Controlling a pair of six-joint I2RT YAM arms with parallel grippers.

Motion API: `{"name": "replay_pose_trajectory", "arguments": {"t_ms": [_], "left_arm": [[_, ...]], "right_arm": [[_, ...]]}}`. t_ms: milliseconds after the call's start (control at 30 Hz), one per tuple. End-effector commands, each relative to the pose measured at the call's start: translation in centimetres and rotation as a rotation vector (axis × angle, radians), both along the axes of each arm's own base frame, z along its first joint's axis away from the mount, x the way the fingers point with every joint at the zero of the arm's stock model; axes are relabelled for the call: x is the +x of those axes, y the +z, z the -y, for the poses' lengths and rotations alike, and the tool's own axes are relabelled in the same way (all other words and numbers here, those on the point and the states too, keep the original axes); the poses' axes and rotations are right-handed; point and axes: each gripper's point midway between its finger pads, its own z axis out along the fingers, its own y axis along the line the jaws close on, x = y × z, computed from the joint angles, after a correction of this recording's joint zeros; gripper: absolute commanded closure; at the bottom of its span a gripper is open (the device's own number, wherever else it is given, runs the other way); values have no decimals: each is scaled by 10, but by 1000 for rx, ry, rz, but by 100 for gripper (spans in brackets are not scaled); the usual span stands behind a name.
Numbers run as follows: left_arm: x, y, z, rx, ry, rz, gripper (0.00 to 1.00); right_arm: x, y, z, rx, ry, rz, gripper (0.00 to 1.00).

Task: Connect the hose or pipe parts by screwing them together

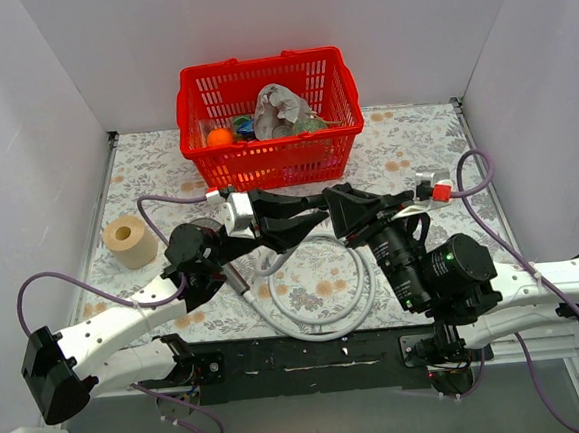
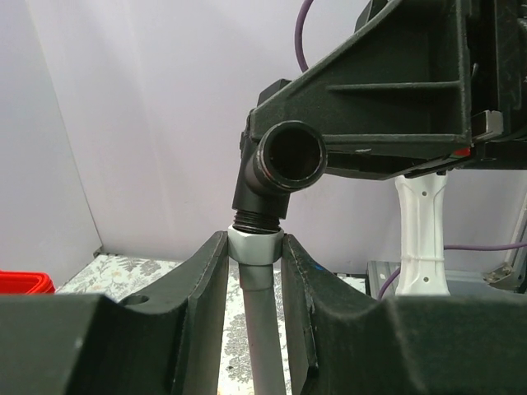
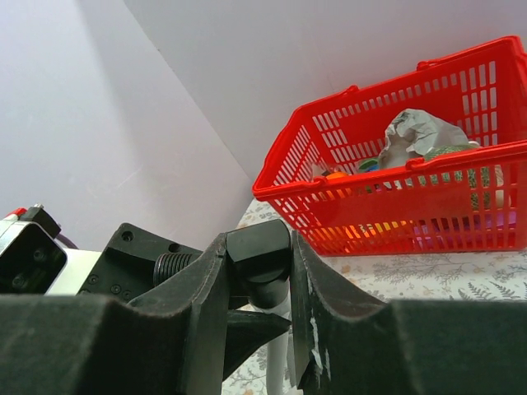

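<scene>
Above the middle of the table my two grippers meet tip to tip. My left gripper (image 2: 255, 239) (image 1: 315, 217) is shut on the light-grey end nut (image 2: 255, 246) of the flexible hose (image 2: 265, 337). The nut sits against the threaded end (image 2: 258, 219) of a black elbow pipe fitting (image 2: 284, 160). My right gripper (image 3: 258, 240) (image 1: 337, 206) is shut on that elbow fitting (image 3: 262, 247), whose other threaded end (image 3: 169, 268) points left. The hose (image 1: 328, 319) hangs down and loops over the table below the grippers.
A red basket (image 1: 196, 156) holding a crumpled grey bag, an orange ball and other items stands at the back centre. A roll of tape (image 1: 131, 241) lies at the left. White walls close in the table on three sides. Purple cables (image 1: 173, 198) trail from both arms.
</scene>
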Motion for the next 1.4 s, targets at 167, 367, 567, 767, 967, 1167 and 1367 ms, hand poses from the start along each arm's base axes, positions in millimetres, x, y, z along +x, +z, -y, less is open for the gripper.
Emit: {"name": "replay_pose_trajectory", "arguments": {"t_ms": [167,367,567,767,967,1167,1367], "left_arm": [[-1,109,-66,-357,175,156,100],[-13,98,-55,-286,126,234,100],[-12,88,-47,-225,129,286,100],[-14,86,-42,-204,116,321,100],[-14,86,-40,-205,113,328,100],[-15,87,-40,-213,110,326,100],[-17,86,-42,-224,94,309,100]], "right_arm": [[-30,-73,-53,-382,69,38,99],[-28,-66,-50,-442,31,-17,99],[-28,-72,-53,-505,7,-92,99],[-25,-78,-50,-468,2,-138,99],[-15,-88,-42,-423,0,-201,99],[-7,-94,-43,-404,-22,-288,99],[-5,-96,-46,-396,-21,-312,99]]}}
